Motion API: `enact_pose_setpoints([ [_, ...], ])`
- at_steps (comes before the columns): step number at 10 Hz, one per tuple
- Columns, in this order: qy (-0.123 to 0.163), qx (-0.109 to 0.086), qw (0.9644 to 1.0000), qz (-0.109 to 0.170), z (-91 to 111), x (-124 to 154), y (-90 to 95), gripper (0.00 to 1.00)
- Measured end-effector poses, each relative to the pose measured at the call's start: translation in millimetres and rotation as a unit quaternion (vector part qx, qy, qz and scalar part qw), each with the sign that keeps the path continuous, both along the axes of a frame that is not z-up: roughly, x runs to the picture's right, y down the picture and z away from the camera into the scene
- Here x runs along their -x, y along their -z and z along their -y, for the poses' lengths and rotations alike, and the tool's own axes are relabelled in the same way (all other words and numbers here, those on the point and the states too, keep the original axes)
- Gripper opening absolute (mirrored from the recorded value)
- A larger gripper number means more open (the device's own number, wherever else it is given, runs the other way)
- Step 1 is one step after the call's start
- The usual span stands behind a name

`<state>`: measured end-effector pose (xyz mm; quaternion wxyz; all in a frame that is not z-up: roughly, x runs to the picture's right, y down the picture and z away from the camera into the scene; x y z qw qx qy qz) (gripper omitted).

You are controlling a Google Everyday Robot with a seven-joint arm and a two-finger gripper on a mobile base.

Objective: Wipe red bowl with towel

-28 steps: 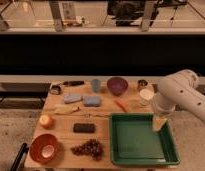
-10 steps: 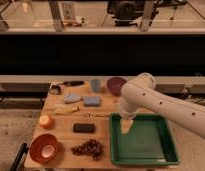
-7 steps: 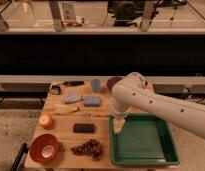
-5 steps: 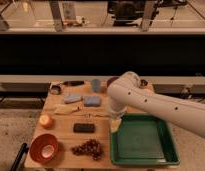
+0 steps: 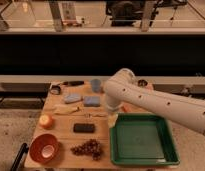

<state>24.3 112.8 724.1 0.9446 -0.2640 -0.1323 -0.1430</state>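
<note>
The red bowl [image 5: 44,148] sits at the nearest corner of the wooden worktop [image 5: 62,136], at 7 o'clock. A bunch of grapes [image 5: 87,148] lies just beside it at 3 o'clock. The green tray [image 5: 142,139] fills the worktop's 4 o'clock part. The end effector [image 5: 113,120] hangs over the tray's 10 o'clock corner, well apart from the bowl; I cannot tell whether it is spread or pressed together. At its 9 o'clock lies a black block [image 5: 84,128], with an orange [image 5: 46,120] further left. Beyond these, the blue towel [image 5: 92,101] lies flat near mid-worktop, a grey pad [image 5: 72,98] at its 9 o'clock. A blue cup [image 5: 96,85] stands at 12 o'clock beside the white arm [image 5: 146,100].
</note>
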Motion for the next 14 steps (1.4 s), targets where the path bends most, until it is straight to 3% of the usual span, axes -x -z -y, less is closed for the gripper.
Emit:
enact_pose_setpoints([
  [4, 0.02, -0.033, 0.9987, 0.032, 23.2, 23.3, -19.5, 0.8],
  [8, 0.044, -0.067, 0.994, 0.074, 41.6, 58.1, -41.0, 0.8],
  [11, 0.062, -0.075, 0.991, 0.092, 55.1, 92.0, -63.9, 0.8],
  [14, 0.058, -0.074, 0.9915, 0.09, 72.6, 111.1, -90.9, 0.8],
])
